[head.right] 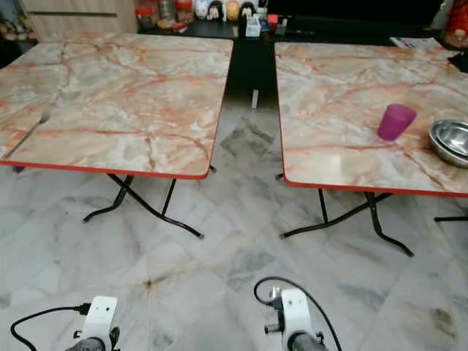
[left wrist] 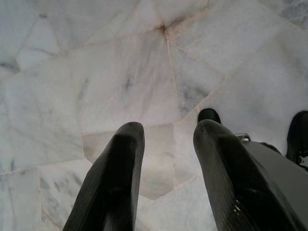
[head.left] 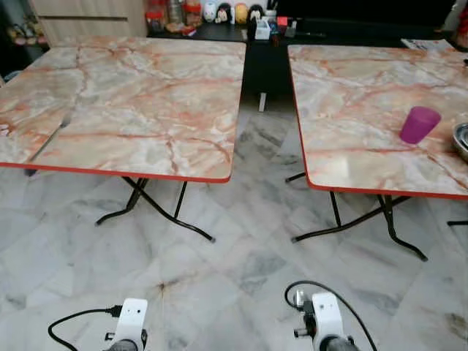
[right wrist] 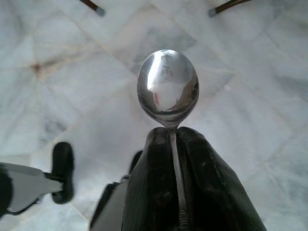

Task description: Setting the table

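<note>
the floor (head.left: 241,285) is pale grey-white marble, laid in irregular slabs with darker veins and a few brownish stains where the joints meet. two square folding tables stand side by side with a narrow gap between them. the left table (head.left: 131,102) and the right table (head.left: 365,102) both have glossy tops in a pink and cream marble pattern, edged in red, on thin black crossed legs (head.left: 157,205). light glares softly off both tops. behind them runs a dark counter (head.left: 322,33) crowded with small figurines and jars (head.left: 219,11), beside a pale wooden cabinet (head.left: 88,14).
</note>
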`<state>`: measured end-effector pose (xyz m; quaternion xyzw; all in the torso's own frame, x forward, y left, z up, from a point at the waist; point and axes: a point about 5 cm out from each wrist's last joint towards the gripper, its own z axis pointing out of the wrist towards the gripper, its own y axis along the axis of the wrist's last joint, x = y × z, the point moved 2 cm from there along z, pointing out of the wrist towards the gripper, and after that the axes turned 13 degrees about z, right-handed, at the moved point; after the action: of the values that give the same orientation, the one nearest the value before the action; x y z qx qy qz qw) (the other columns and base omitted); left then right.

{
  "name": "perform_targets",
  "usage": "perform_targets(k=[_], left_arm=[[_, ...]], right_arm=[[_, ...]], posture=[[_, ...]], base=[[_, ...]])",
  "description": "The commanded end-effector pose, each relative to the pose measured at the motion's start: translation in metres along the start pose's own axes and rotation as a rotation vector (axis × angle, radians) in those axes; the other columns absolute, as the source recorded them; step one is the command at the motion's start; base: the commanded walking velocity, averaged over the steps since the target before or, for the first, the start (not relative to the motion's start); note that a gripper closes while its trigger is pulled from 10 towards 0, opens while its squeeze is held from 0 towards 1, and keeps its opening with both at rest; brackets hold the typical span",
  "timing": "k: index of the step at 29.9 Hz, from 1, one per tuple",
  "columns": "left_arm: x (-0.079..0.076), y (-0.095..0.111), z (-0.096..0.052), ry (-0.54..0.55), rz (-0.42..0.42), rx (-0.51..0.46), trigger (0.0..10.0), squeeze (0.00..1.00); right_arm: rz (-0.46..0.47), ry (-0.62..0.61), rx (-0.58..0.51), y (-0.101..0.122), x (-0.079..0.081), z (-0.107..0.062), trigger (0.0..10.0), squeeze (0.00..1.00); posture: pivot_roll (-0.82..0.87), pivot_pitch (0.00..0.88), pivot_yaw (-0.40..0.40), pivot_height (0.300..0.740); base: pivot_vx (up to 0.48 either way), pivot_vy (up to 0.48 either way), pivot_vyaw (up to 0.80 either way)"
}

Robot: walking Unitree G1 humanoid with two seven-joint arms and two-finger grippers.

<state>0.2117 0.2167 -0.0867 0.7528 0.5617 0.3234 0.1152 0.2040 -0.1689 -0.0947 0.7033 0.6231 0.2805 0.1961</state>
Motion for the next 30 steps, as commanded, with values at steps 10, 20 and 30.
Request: perform_targets(k=[10, 20, 30], left_arm=[[-0.005, -0.009, -0.002, -0.020, 0.008, 0.029, 10.0, 0.00], [-0.008, -0.007, -0.002, -0.030, 0.008, 0.019, 10.0, 0.00], [-0.011, -0.010, -0.003, -0.038, 0.014, 0.024, 10.0, 0.00]], right_arm=[[-0.006, -0.017, -0.018, 0.002, -0.005, -0.001, 10.0, 0.00], [0.000, -0.020, -0.046, 0.013, -0.001, 0.002, 10.0, 0.00], [0.031, -0.048, -0.044, 0.011, -0.008, 0.001, 10.0, 0.00]], posture=[[0.01, 0.104, -0.031, 0.740], [0.01, 0.084, -0.036, 0.740], [0.00, 0.078, -0.039, 0.740]], base=[[0.000, -0.075, 0.00], [0.000, -0.298, 0.00], [0.000, -0.442, 0.00]])
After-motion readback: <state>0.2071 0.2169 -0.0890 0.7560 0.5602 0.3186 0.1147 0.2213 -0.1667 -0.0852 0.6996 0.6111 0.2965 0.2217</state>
